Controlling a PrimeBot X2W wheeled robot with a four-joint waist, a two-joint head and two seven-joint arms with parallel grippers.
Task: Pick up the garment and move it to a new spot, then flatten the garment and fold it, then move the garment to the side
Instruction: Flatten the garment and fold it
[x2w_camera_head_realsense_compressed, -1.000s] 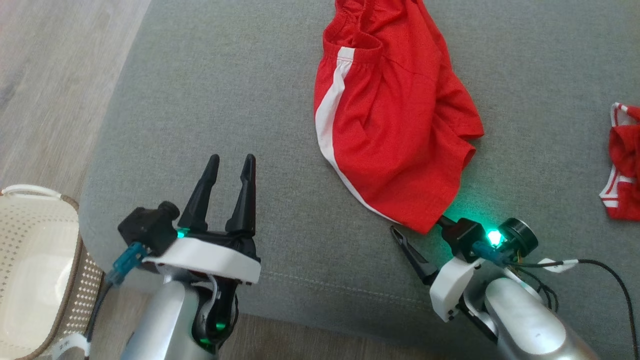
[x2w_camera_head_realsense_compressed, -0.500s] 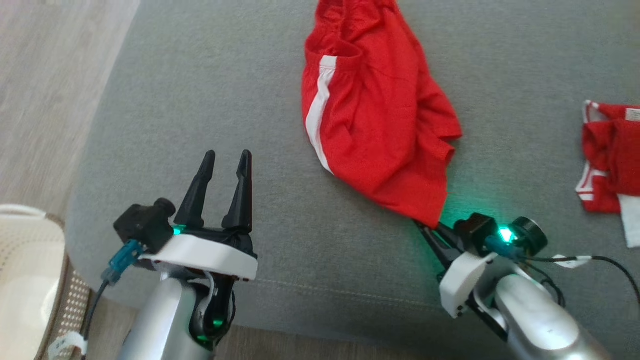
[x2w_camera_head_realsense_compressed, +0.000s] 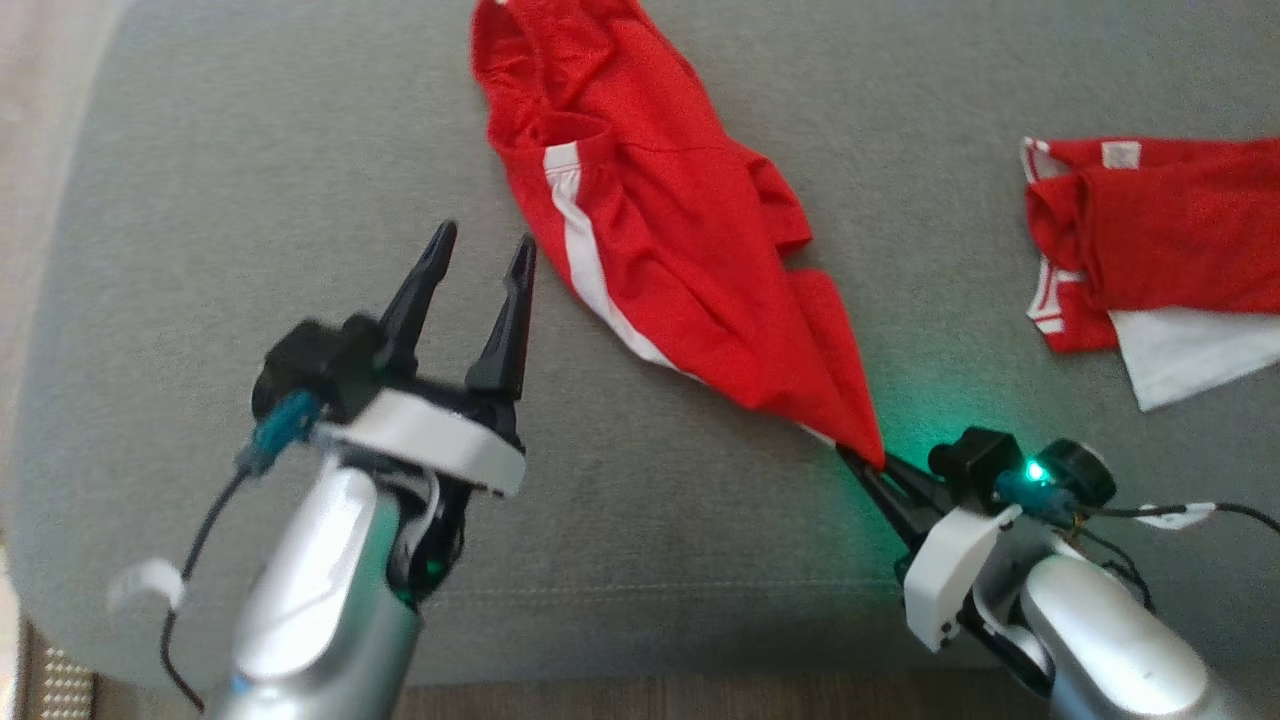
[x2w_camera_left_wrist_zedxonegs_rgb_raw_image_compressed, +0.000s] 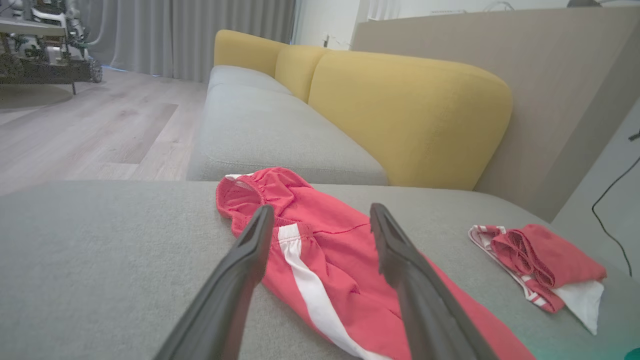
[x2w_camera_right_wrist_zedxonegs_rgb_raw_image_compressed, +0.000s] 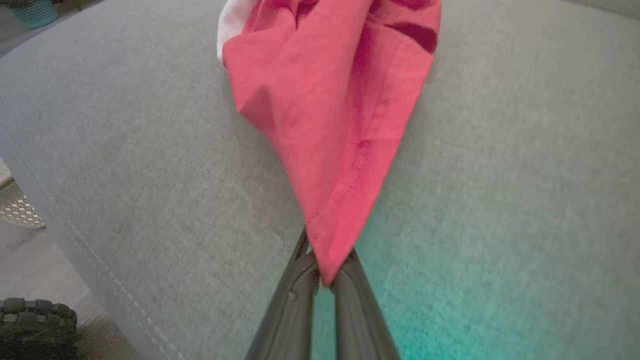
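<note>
Garment (x2w_camera_head_realsense_compressed: 660, 250), red shorts with a white stripe, is lying on the grey cushion (x2w_camera_head_realsense_compressed: 250, 200), trailing away from the right gripper (x2w_camera_head_realsense_compressed: 863, 461), whose 2 fingers are pinching its nearest corner. The left gripper (x2w_camera_head_realsense_compressed: 486, 240) is hovering spread and empty, the striped edge just right of its fingertips.

No text, number, brand or sign is legible. A white tag (x2w_camera_head_realsense_compressed: 1120, 153) sits on the folded clothes (x2w_camera_head_realsense_compressed: 1180, 240) to the right of the garment (x2w_camera_head_realsense_compressed: 650, 230); any print on it is too small to read. The left cable tag (x2w_camera_head_realsense_compressed: 147, 580) and the right cable tag (x2w_camera_head_realsense_compressed: 1180, 516) are blurred and unreadable.
</note>
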